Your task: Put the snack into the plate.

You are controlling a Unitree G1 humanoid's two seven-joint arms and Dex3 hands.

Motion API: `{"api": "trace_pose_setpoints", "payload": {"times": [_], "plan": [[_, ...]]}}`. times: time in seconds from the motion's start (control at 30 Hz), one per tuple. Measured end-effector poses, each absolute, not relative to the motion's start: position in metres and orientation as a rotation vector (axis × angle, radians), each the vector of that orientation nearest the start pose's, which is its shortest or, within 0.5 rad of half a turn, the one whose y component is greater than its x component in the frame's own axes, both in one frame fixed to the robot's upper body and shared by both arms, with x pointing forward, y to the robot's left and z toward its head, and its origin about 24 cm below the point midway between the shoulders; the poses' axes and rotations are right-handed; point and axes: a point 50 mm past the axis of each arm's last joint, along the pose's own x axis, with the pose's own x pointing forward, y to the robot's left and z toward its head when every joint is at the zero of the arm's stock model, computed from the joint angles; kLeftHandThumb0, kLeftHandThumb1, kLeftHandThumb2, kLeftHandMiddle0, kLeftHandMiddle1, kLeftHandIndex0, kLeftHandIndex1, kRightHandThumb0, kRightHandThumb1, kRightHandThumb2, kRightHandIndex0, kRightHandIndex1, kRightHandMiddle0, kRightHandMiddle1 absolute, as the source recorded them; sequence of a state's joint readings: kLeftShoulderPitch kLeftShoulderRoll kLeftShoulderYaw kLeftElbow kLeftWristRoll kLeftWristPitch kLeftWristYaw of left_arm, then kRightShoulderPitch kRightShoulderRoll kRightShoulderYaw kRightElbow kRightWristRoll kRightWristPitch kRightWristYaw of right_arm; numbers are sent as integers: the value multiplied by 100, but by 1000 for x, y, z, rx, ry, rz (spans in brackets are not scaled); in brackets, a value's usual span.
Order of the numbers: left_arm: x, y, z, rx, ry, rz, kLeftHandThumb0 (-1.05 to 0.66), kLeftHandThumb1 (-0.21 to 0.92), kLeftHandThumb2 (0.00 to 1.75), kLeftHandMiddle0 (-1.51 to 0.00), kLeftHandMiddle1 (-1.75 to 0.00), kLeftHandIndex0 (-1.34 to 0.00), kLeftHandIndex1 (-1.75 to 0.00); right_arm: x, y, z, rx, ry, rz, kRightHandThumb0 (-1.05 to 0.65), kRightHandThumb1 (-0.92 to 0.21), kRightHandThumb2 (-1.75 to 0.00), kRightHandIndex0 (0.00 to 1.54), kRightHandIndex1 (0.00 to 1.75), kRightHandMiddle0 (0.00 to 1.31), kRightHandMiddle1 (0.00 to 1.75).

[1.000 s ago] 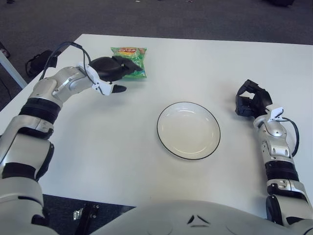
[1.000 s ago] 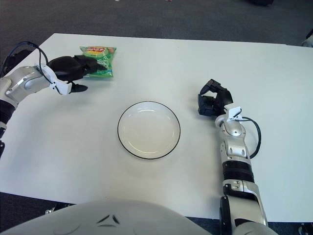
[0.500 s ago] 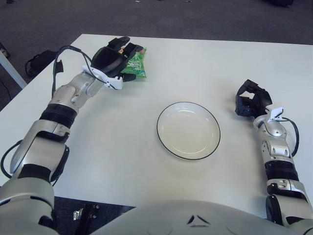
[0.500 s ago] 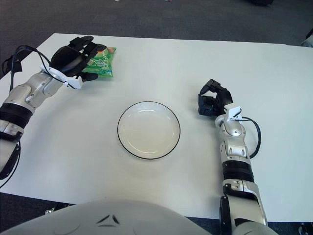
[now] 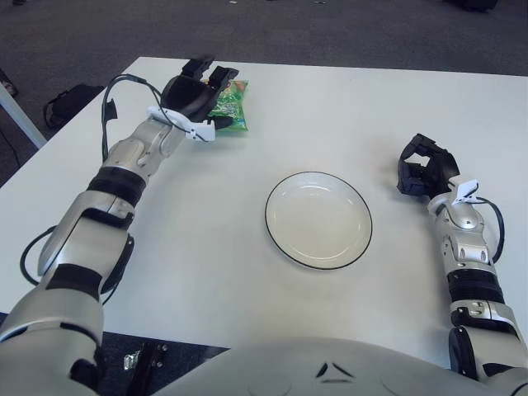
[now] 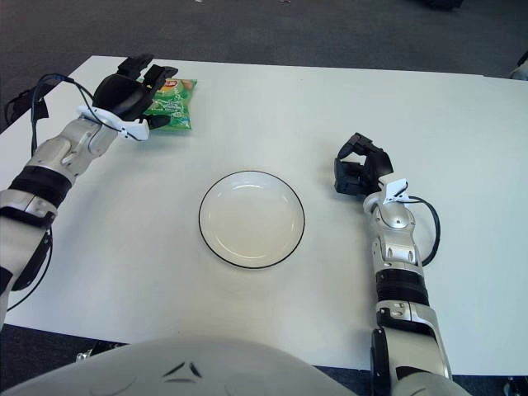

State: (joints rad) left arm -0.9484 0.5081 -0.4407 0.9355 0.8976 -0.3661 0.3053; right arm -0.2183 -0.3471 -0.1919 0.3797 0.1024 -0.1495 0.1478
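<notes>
Our left hand [image 5: 195,95] reaches over the far left part of the white table [image 5: 206,247], its dark fingers [image 6: 136,66] spread wide above the left edge of the green snack bag [image 6: 173,106]. We cannot quite tell whether the thumb touches the packet; it seems only to hover. That bag lies flat, well apart from the black-rimmed plate [image 5: 318,219] at the table's middle. Our right hand [image 5: 423,169] rests to the right of the plate, fingers curled on nothing.

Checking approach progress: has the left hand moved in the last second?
Yes. The left hand went up the table, from the near-left side of the snack to over its left edge.
</notes>
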Motion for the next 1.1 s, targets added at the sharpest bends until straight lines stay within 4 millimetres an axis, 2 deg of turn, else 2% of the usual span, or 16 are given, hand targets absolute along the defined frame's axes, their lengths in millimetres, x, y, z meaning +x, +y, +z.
{"api": "trace_pose_setpoints", "payload": {"times": [0.2,0.43,0.73,1.1], "plan": [[408,156,156,1602,-422,-166,-99,92,110,-1,-14,0,-46,289,-258,55,-200,-23,-59,-48,-32,-131,134,175,61,175],[415,145,156,1650,-342,-172,-102,92,113,-3,-15,0,-48,289,-258,55,-199,-28,-53,-48,-33,-130,134,175,61,175],[417,148,141,1682,-182,-185,-101,92,122,-7,-17,0,-46,287,-258,54,-200,-31,-58,-48,-33,-130,133,175,60,175],[415,152,126,1593,-11,-238,-102,92,132,-14,-20,0,-50,287,-258,55,-200,-31,-60,-48,-33,-130,133,175,60,175]]}}
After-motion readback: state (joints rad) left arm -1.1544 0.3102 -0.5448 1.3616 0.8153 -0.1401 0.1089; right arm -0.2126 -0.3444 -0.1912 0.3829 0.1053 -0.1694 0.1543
